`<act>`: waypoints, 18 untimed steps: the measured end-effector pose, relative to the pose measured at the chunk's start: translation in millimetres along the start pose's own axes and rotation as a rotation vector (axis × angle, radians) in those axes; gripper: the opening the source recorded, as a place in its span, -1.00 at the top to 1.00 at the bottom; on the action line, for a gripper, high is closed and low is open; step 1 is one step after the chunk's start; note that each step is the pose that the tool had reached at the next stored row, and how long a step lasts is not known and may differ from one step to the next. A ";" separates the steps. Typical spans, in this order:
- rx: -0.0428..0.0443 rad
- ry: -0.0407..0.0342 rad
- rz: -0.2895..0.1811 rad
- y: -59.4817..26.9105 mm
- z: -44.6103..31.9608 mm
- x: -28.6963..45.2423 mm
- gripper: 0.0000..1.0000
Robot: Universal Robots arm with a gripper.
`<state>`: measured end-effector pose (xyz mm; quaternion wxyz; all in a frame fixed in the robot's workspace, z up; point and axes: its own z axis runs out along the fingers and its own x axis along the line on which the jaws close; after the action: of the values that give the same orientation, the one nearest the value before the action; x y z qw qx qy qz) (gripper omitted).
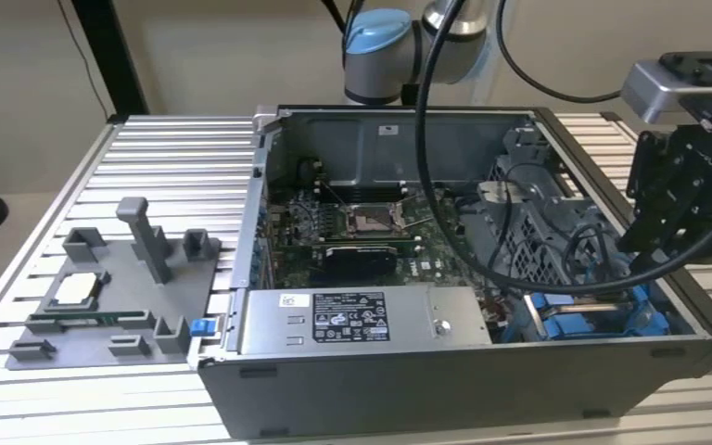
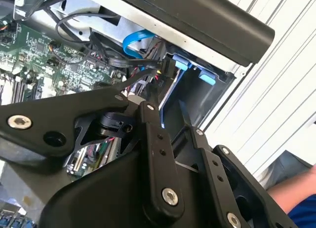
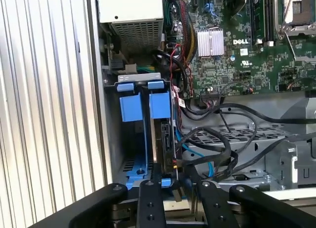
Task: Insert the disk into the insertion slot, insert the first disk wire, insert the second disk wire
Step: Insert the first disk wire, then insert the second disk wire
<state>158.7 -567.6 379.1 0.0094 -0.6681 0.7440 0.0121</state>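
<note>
Black linkage gripper [image 3: 168, 181] sat over the corner bay of the open dark-grey computer case [image 1: 455, 389]. Fingers [image 3: 148, 198] were spread open at the flat silver-grey disk in its bright blue plastic carrier [image 3: 167, 144]. It read as open jaws around the near edge, though any contact was partly hidden.

Disk stood on edge inside the insertion slot [image 3: 133, 139], the grey metal bay with blue rails and tabs. Couldn't tell how deep it sat. Edge-on makes sense: the rails likely accept it only that way, and gripping one edge would leave the carrier sides free to slide.

Room was tight. On one side was the case wall, then the ribbed aluminium table [image 3: 49, 114]. On the other, looping black cables [image 3: 217, 139] lay just beside the disk, which I'd call a snag risk. Grey power-supply box [image 3: 131, 11] sat past the bay's far end, apart from it. Green motherboard [image 3: 237, 55] was well clear.
</note>
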 end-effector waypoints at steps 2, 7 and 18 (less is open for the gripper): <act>-0.0004 0.0005 0.000 -1.1 -0.3 -0.2 -1.00; -0.0165 0.0011 0.000 -12.5 -0.2 0.2 -1.00; -0.0540 -0.0111 0.000 -30.1 1.2 1.7 -1.00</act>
<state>188.4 -572.5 377.8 -0.0045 -0.6679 0.7434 0.0359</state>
